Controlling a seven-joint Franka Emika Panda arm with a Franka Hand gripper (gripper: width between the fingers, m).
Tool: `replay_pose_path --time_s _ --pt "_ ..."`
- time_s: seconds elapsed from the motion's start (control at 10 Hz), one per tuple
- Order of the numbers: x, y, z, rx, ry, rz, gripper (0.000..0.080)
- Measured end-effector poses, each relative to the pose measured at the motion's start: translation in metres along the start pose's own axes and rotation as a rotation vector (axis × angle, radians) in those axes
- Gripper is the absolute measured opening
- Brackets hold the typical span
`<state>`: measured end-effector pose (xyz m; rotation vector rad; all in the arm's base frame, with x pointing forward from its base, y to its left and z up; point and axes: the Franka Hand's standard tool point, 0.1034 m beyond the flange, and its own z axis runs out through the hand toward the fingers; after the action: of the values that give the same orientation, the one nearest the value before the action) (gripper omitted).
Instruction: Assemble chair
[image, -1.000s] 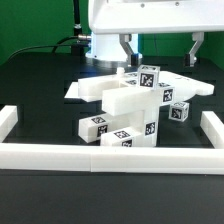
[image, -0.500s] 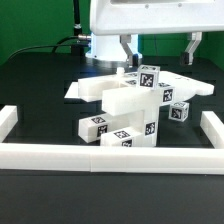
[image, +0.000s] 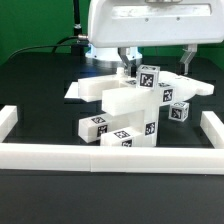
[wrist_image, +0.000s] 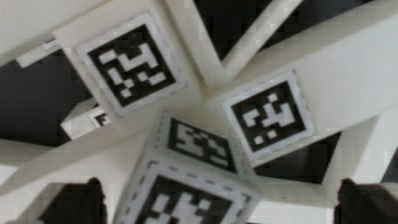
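Observation:
The white chair parts lie in a heap (image: 125, 108) in the middle of the black table, most with black-and-white tags. A flat plate (image: 95, 89) lies at the back, blocky pieces (image: 108, 128) at the front, and a tagged piece (image: 148, 76) stands on top. My gripper (image: 158, 58) is open and empty, directly above the heap, with one finger (image: 127, 57) on each side of the top piece. In the wrist view the gripper (wrist_image: 217, 205) straddles tagged parts (wrist_image: 249, 115), and its dark fingertips (wrist_image: 71, 203) stay apart from them.
A long low white border rail (image: 100, 155) runs along the front, with side rails at the exterior view's left (image: 8, 120) and right (image: 212, 128). A dark cable (image: 55, 43) lies behind the heap near the arm's base.
The gripper has come down a little toward the top of the heap, still open. The parts have not moved.

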<state>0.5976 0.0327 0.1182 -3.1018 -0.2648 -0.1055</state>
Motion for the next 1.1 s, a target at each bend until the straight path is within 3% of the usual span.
replay_pose_path --time_s 0.4,0.7,0.9,1.1 --pt "0.004 0.009 0.001 -0.006 0.029 0.324 0.0649" --pt "0.002 0.012 0.003 -0.005 0.042 0.361 0.0625" --pt "0.002 0.012 0.003 -0.002 0.042 0.444 0.0281" --pt "0.002 0.012 0.003 0.003 0.042 0.578 0.0285"
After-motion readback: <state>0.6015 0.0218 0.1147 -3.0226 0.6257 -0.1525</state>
